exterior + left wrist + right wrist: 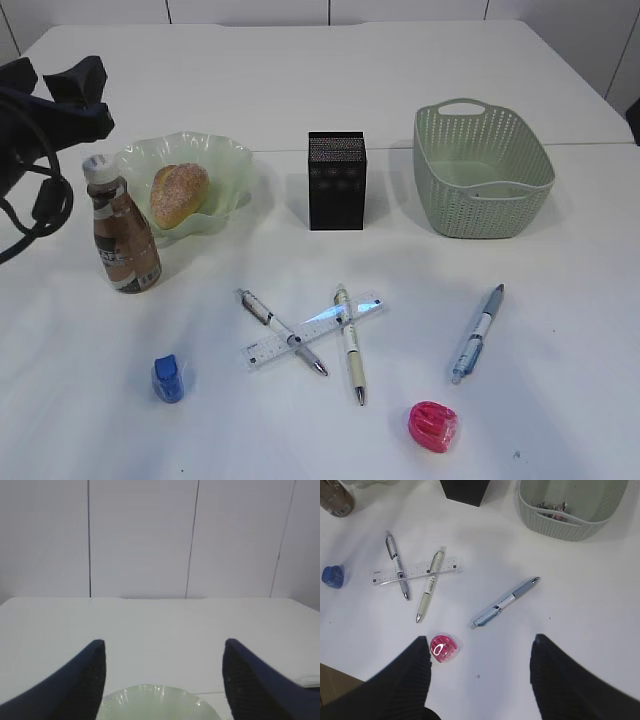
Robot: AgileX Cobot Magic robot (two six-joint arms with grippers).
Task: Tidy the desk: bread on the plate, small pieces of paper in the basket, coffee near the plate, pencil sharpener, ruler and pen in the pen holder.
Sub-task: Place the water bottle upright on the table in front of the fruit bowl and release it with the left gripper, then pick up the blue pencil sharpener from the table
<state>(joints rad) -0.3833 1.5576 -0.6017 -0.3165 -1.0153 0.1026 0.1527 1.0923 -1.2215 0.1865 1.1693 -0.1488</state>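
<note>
1. Left gripper (162, 680) hangs spread and empty high above the near side of the plate (155, 700), near the tabletop's (300, 90) left edge; in the exterior view its dark arm (45, 110) shows at that edge.
2. Right gripper (480, 672) is also spread wide with nothing between its fingers (415, 675), hovering over the near edge of the tabletop, with the pink sharpener (443, 648) just beside its left finger.
3. Bread (180, 194) lies on the green plate (225, 160) toward the left edge.
4. Coffee bottle (122, 228) stands upright just in front of the plate, close to it.
5. Black pen holder (337, 180) stands mid-tabletop; the basket (483, 170) sits toward the right edge, with small paper scraps (551, 508) inside.
6. Clear ruler (315, 328) lies toward the near edge, with two pens crossing over it: a grey pen (282, 332) and a cream pen (350, 343).
7. Blue pen (477, 333) lies apart from them, nearer the right edge.
8. Blue sharpener (168, 379) rests near the near-left corner; the pink sharpener (433, 426) rests at the near edge, right of centre.
</note>
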